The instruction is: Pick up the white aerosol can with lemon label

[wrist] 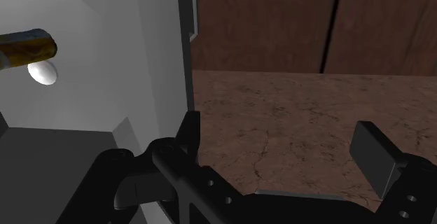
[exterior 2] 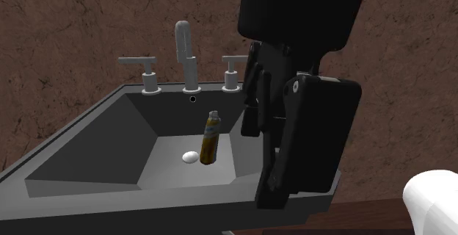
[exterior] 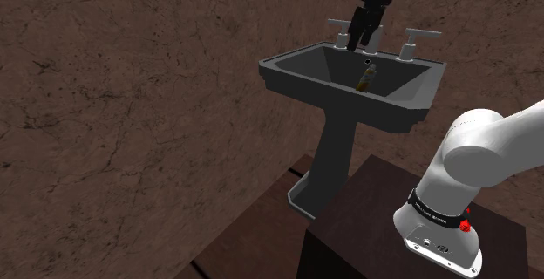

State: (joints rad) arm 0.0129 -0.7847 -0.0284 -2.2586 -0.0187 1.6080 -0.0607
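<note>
Shoulder view: the aerosol can [exterior: 366, 78], yellow-brown with a pale band, stands upright in the basin of the dark grey sink [exterior: 296, 75]. The end effector [exterior: 366, 38] hangs above the back rim.

Second exterior view: the can [exterior 2: 211, 138] stands just beside the white drain [exterior 2: 190, 156], below the faucet [exterior 2: 183, 46].

Wrist view: the end effector [wrist: 280, 142] has its fingers spread apart and empty, outside the sink wall [wrist: 126, 61]. The can [wrist: 28, 47] is well aside, inside the basin.

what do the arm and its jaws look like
The arm is white with smooth rounded links. A dark band near its base carries pale lettering, with a small red mark beside it. The jaws are all black, blocky and flat-faced, with small round holes near their roots.
</note>
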